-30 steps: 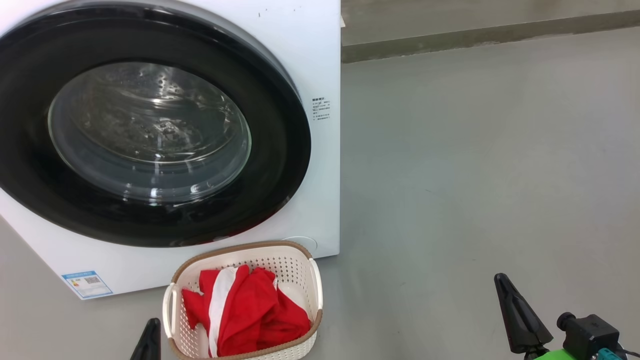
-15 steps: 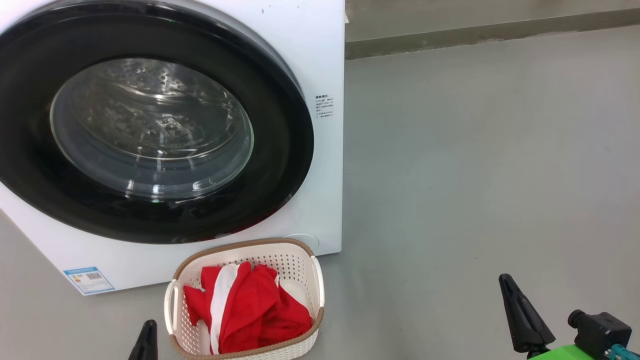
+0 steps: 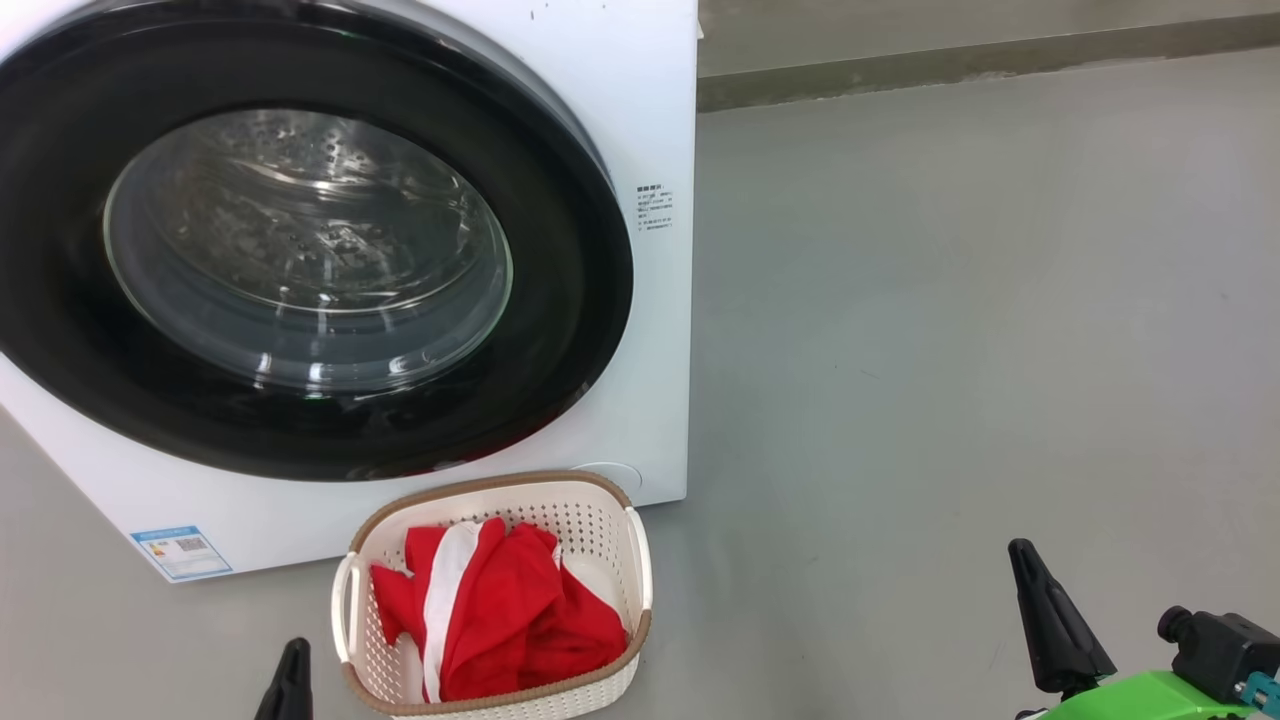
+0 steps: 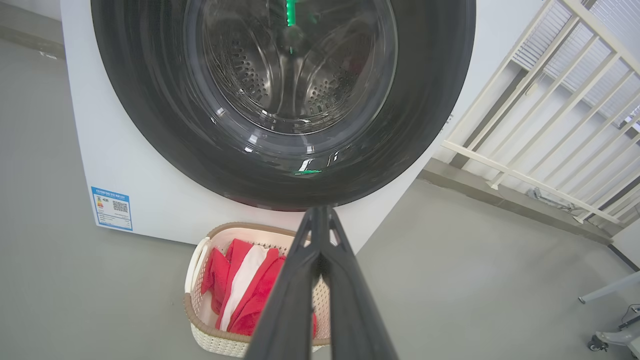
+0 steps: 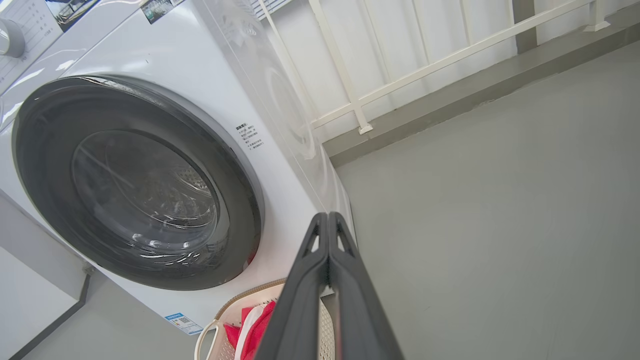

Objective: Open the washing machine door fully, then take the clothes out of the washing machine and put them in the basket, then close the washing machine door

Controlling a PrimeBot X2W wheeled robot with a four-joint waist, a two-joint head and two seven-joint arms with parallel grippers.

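Note:
The white washing machine (image 3: 640, 100) fills the upper left of the head view, and its black-rimmed glass door (image 3: 300, 240) lies flat against the front, closed. Below it on the floor stands the cream basket (image 3: 590, 525) holding the red clothes (image 3: 520, 620) with a white stripe. My left gripper (image 3: 291, 665) is shut with nothing in it, just left of the basket. Far to the right, my right gripper (image 3: 1030, 580) is shut and empty. In the left wrist view the door (image 4: 430, 100), basket (image 4: 197, 257), clothes (image 4: 235, 285) and shut gripper (image 4: 320, 212) appear; the right wrist view has the door (image 5: 45, 200) and shut gripper (image 5: 327, 217).
Grey floor (image 3: 950, 350) stretches to the right of the machine. A low kerb (image 3: 950, 65) runs along the back, with a white railing (image 4: 540, 125) above it. A wheeled stand's foot (image 4: 610, 337) sits at the far right in the left wrist view.
The whole head view has shifted slightly, machine and basket sliding up and right, so the camera moved. Both grippers stay shut and low.

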